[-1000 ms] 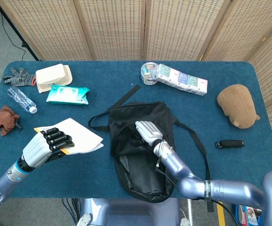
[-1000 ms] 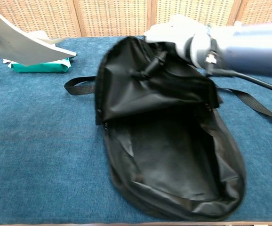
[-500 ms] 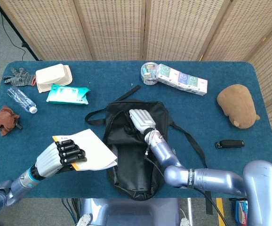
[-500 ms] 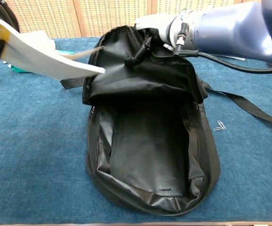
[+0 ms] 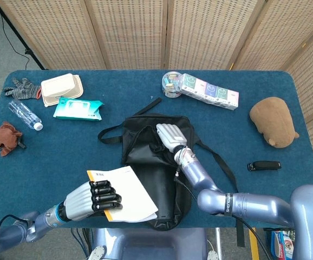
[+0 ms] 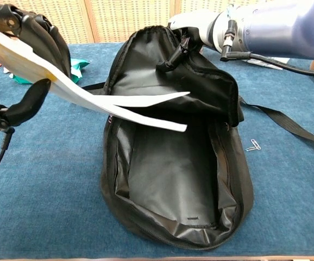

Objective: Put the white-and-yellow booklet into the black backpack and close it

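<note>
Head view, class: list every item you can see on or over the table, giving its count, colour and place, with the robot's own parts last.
Backpack: 1, black, table centre, held open.
Booklet: 1, white-and-yellow, over backpack's left edge.
Food container: 1, cream, far left.
Wipes pack: 1, teal, beside container.
Glove: 1, grey, far-left corner.
Bottle: 1, clear, left edge.
Cloth: 1, brown, left edge.
Tissue pack: 1, white, far centre.
Plush toy: 1, brown, right.
Small device: 1, black, right.
Left hand: holds booklet.
Right hand: grips backpack flap.
</note>
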Available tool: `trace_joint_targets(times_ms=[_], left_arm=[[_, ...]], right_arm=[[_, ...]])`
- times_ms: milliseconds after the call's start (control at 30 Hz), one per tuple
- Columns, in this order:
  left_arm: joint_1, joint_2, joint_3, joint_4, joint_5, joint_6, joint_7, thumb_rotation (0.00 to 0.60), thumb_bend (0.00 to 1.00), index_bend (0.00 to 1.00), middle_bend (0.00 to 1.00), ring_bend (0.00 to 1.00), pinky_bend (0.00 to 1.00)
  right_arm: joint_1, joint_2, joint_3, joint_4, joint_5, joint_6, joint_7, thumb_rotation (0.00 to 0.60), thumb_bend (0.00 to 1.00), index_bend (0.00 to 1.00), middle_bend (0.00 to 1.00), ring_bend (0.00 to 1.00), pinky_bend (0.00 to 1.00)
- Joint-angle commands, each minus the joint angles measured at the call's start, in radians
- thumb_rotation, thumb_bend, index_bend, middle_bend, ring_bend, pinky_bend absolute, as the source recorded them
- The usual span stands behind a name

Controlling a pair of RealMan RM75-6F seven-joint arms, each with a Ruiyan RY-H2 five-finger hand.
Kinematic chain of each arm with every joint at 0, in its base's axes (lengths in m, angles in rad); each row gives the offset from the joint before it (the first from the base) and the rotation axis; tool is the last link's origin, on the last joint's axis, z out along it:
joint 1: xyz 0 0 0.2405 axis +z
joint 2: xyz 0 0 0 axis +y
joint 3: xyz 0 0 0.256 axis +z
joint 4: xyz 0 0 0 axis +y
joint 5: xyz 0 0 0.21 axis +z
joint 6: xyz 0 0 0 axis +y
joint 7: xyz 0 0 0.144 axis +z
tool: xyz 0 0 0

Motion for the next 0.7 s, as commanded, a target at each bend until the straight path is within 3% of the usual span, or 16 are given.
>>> trace_joint_targets(times_ms=[33,267,700], left_arm=[[-0.013,-0.011,-0.001,-0.024,0.016,0.001,0.009,0.6,0.54,0.84,0.72,0.59,0.65],[-0.053,-0.081,-0.018,0.077,0.026,-0.009,-0.009,0.6,0.53,0.84,0.72,0.59,0.65],[-0.133,-0.293,-0.022,0.441,-0.023,-0.043,-0.121,0.6,0.53,0.84,0.72,0.58,0.65]], right_arm=[[0.001,0.005,-0.005,0.0,0.002,-0.002,0.006,0.6,0.63,0.55,0.59,0.54,0.85],[0.001,0.024,-0.015,-0.018,0.011,-0.013,0.02,0.6,0.63,0.55,0.59,0.54,0.85],[0.001,0.073,-0.041,-0.058,0.022,-0.045,0.046,0.6,0.63,0.56,0.59,0.54,0.85]])
